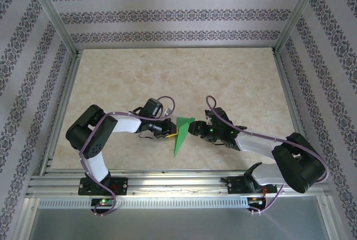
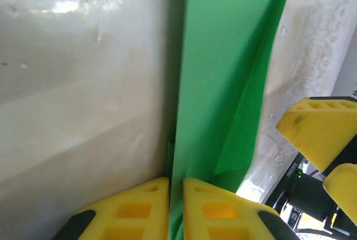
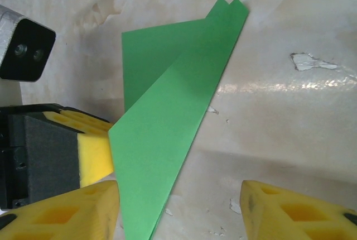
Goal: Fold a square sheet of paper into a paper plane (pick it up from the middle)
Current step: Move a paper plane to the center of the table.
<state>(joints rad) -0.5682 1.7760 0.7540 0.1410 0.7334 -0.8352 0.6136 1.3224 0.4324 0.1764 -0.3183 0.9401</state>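
Top external: paper plane (image 1: 181,134), tip nearward, pinched in left gripper (image 1: 171,132); right gripper (image 1: 193,129) spread.

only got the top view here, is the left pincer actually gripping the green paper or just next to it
Observer: Gripping. The left wrist view has the left pincer with its yellow fingers closed on the green paper.
Operator: and the right one
Observer: The right pincer is open, with the paper beside one finger and the other well clear.
Operator: how folded is it
Observer: Layered, with two pointed tips side by side at one end.
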